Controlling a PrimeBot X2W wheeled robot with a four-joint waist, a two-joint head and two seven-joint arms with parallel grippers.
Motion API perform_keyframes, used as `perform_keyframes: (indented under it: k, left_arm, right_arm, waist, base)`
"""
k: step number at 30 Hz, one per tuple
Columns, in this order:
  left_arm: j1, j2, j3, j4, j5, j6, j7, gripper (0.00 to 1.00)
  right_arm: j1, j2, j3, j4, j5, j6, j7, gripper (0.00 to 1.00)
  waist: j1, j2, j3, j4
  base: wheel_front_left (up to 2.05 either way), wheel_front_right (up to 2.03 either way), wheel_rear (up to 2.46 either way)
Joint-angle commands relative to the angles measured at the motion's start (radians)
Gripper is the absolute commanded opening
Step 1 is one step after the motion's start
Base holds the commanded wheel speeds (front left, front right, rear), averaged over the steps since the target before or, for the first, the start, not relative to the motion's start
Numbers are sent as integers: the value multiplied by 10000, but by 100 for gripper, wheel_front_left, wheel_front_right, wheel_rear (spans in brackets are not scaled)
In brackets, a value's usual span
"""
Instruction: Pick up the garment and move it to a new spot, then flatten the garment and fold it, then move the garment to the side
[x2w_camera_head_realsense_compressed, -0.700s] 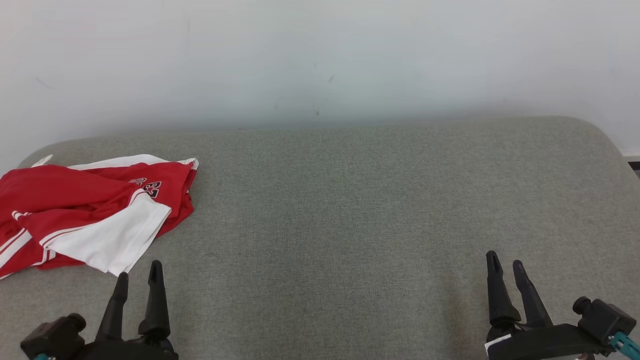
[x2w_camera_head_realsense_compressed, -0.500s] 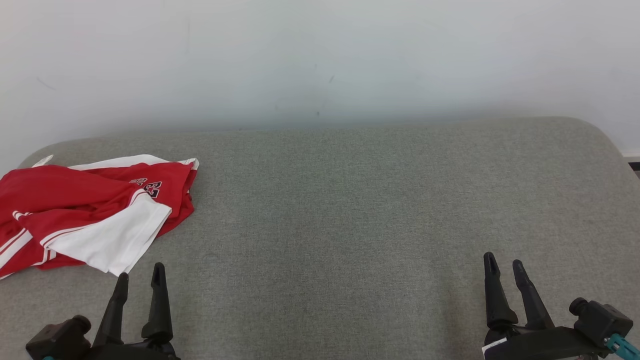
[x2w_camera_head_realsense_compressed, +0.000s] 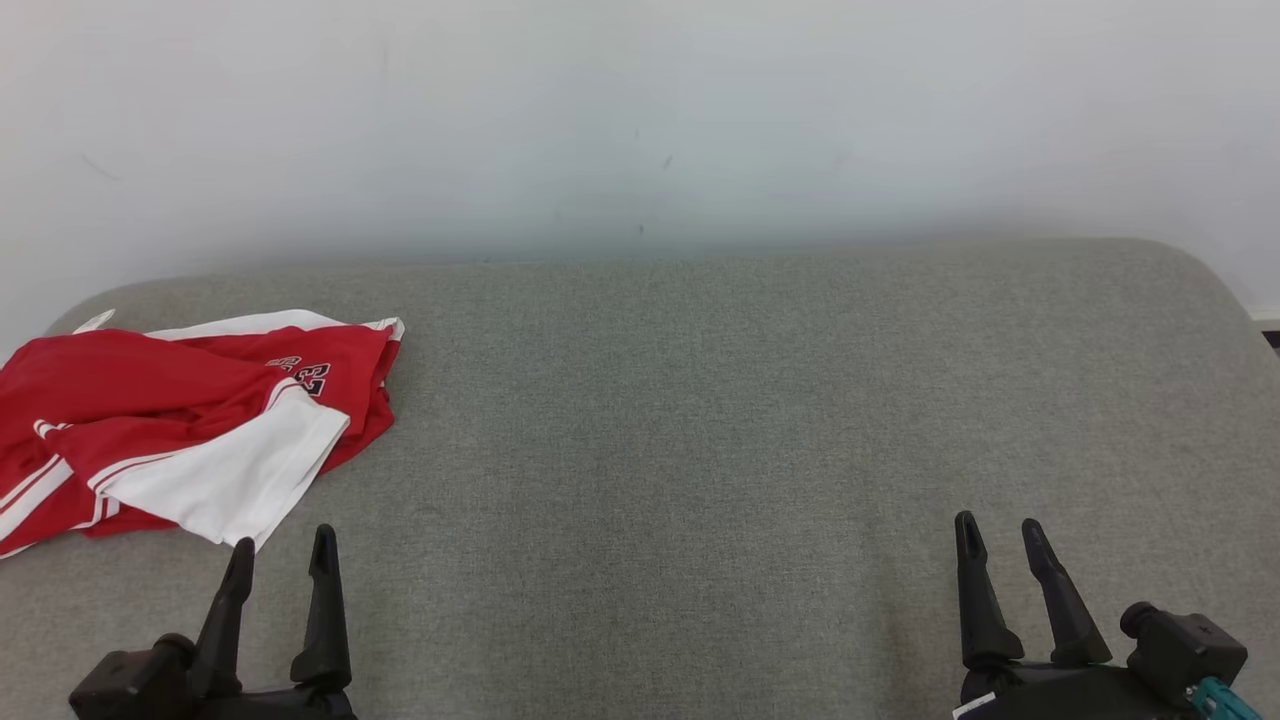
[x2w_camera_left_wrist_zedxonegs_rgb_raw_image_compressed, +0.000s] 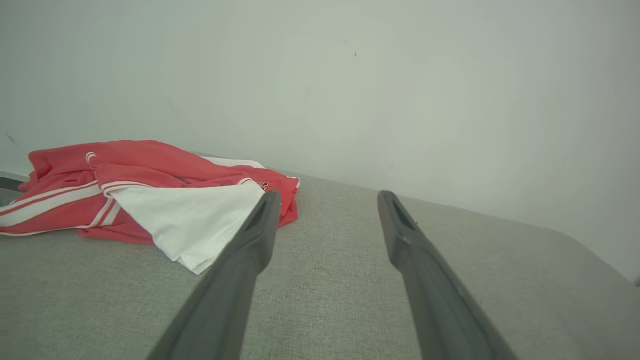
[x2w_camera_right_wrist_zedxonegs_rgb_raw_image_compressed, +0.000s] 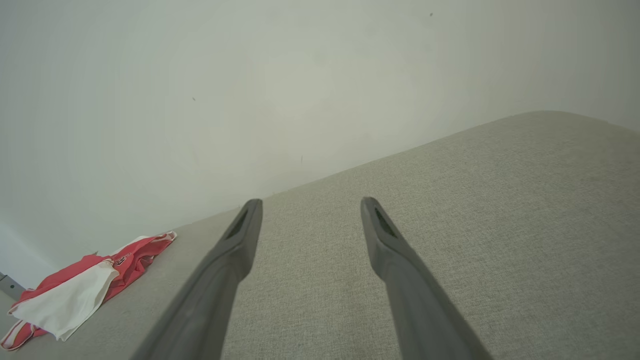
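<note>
A red and white garment (x2w_camera_head_realsense_compressed: 180, 425) with a dark number print lies crumpled at the far left of the grey padded surface (x2w_camera_head_realsense_compressed: 700, 420). Just below its white corner, my left gripper (x2w_camera_head_realsense_compressed: 282, 545) stands open with nothing between its fingers. In the left wrist view the garment (x2w_camera_left_wrist_zedxonegs_rgb_raw_image_compressed: 150, 195) lies ahead and to the left of the left gripper (x2w_camera_left_wrist_zedxonegs_rgb_raw_image_compressed: 325, 197). At the lower right my right gripper (x2w_camera_head_realsense_compressed: 998, 532) is open and empty, far from the cloth. The right wrist view has the garment (x2w_camera_right_wrist_zedxonegs_rgb_raw_image_compressed: 80, 290) small at its lower left, and the right gripper (x2w_camera_right_wrist_zedxonegs_rgb_raw_image_compressed: 309, 204) over bare fabric.
A plain white wall (x2w_camera_head_realsense_compressed: 640, 120) rises behind the surface. The surface has rounded far corners, one at the right (x2w_camera_head_realsense_compressed: 1190, 262). Bare grey fabric stretches from the garment to the right edge.
Both grippers have barely moved. The garment shows slightly further right and lower in the picture, as does the surface, so the camera shifted.
</note>
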Motion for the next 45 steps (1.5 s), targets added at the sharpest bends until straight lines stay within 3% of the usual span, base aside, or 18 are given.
perform_keyframes:
  k: [1, 33, 45]
  left_arm:
    - [20, 95, 27, -138, 303, 11, -115, 100]
    - [552, 68, 445, -281, 2022, -275, -739, 100]
    - [644, -63, 543, -278, 1932, -513, -887, 100]
  right_arm:
    - [-1, -39, 24, -122, -289, -14, -109, 100]
    - [479, -42, -109, -649, -2603, -19, -559, 100]
    - [611, -43, -99, -793, -2705, -21, -575, 100]
  waist:
    - [0, -1, -19, 9]
    - [0, -1, -164, 119]
    - [0, -1, -192, 198]
  base:
    - [0, 0, 0]
    - [0, 0, 0]
    - [0, 0, 0]
